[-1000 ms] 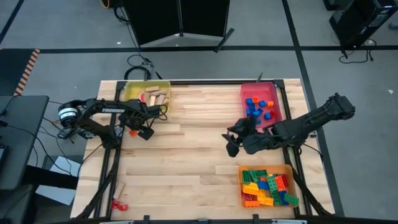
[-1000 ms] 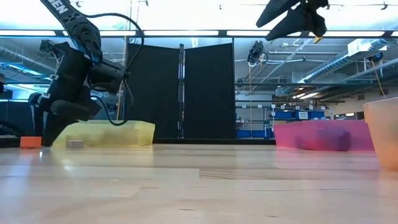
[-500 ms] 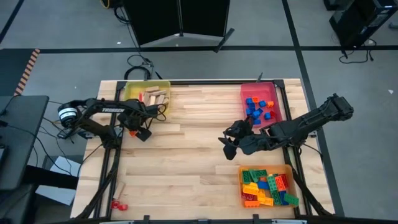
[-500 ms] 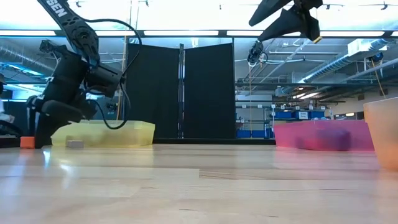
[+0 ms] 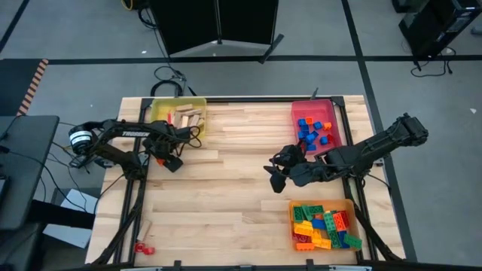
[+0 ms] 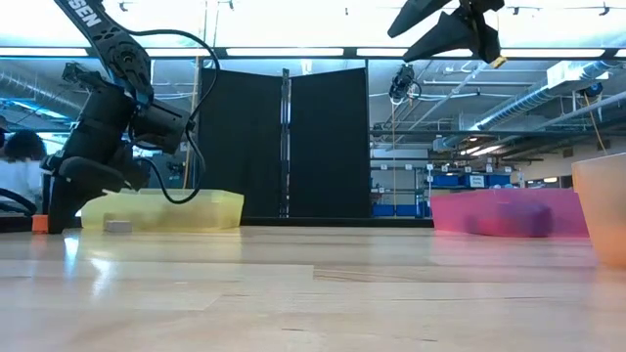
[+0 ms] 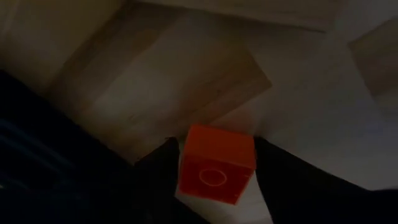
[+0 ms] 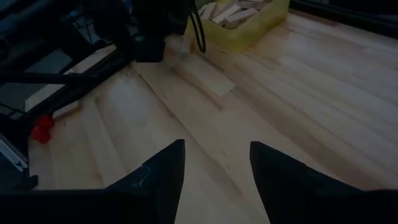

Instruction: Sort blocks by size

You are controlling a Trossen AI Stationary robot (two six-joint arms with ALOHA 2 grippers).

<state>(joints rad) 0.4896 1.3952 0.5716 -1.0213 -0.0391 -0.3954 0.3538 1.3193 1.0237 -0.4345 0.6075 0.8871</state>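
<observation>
At the table's point(image 5: 226, 188) left edge, the left tool point(image 5: 160, 159) is down at the surface just in front of the yellow tray point(image 5: 178, 113). Its wrist view shows a small orange-red block point(image 7: 216, 163) with one round stud sitting between the two dark fingers point(image 7: 158, 171), which stand close at either side of it; whether they press on it cannot be told. In the low view the same block point(image 6: 40, 223) shows as an orange spot at the foot of that tool point(image 6: 61, 210), resting at table level. The yellow tray behind holds plain tan wooden blocks point(image 5: 185, 117).

Near the table's front left corner lie a tan wooden piece point(image 5: 143, 228) and a small red block point(image 5: 141, 246), well apart from both arms.

Toward the right, the right tool point(image 5: 274, 173) hangs above the bare middle of the table, raised well clear of it, near the top of the low view point(image 6: 430, 29). Its fingers point(image 8: 161, 177) are apart with nothing between them, and bare wood shows through the gap.

At the far right edge, the red tray point(image 5: 335, 124) holds small red and blue blocks point(image 5: 312, 129). In front of it the orange tray point(image 5: 292, 222) is heaped with larger blocks point(image 5: 324, 226) in green, yellow, orange, red and blue.
</observation>
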